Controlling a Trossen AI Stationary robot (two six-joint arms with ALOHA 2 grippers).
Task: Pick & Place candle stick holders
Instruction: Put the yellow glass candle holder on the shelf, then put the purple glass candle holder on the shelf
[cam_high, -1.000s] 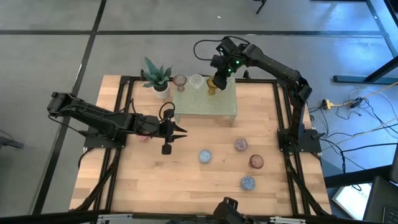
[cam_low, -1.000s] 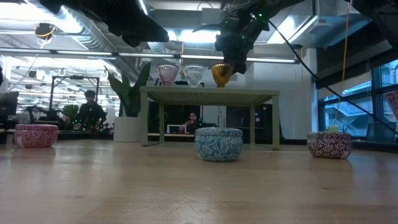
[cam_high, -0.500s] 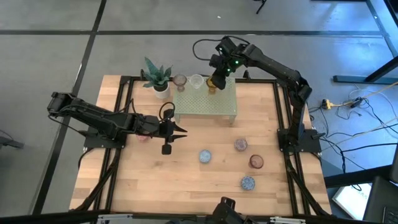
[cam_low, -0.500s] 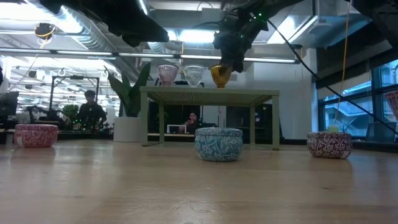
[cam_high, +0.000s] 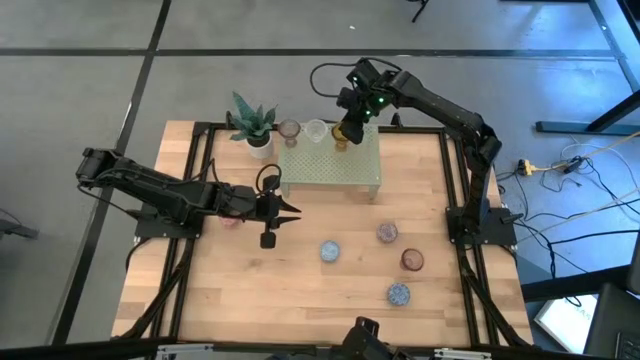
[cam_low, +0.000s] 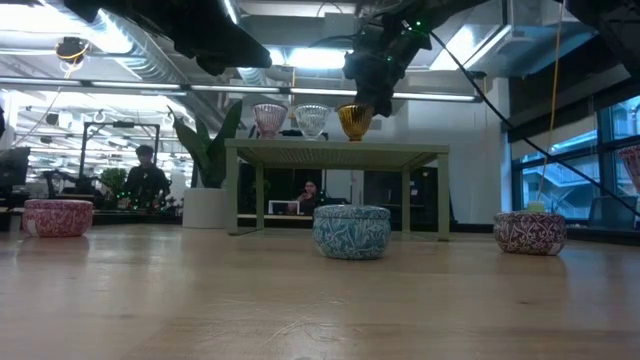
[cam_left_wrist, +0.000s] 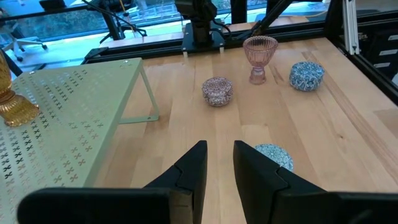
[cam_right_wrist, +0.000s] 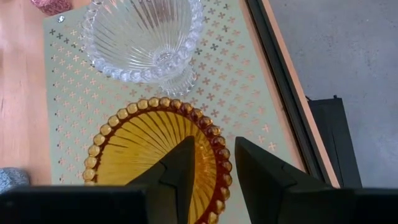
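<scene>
High view: right gripper (cam_high: 345, 128) sits over the back edge of the green stand (cam_high: 340, 170), directly above the amber cup (cam_high: 341, 139); left gripper (cam_high: 288, 209) waits over the table (cam_high: 300, 300), beside the stand's front left corner.
Right wrist view: the two fingers (cam_right_wrist: 180, 167) stand a little apart, straddling the near side of the amber cup's beaded rim (cam_right_wrist: 155, 103); one finger lies over the bowl, the other outside it. Whether the pads touch the glass cannot be told.
Stand row: pinkish cup (cam_high: 289, 129), clear cup (cam_high: 316, 130) and amber cup stand in a line along the back edge; the clear cup (cam_right_wrist: 146, 34) is just beside the amber one.
Low view: right gripper (cam_low: 372, 100) hangs at the amber cup (cam_low: 354, 120), which rests upright on the stand (cam_low: 335, 152).
Left wrist view: fingers (cam_left_wrist: 193, 168) slightly apart, holding nothing; a blue tin (cam_left_wrist: 273, 155) lies just beyond them.
Table tins and cup: blue (cam_high: 329, 250), pink speckled (cam_high: 387, 233), pink stemmed (cam_high: 411, 260), blue speckled (cam_high: 398, 293), red (cam_low: 57, 217) at the left edge.
Plant (cam_high: 252, 125): left of the stand.
</scene>
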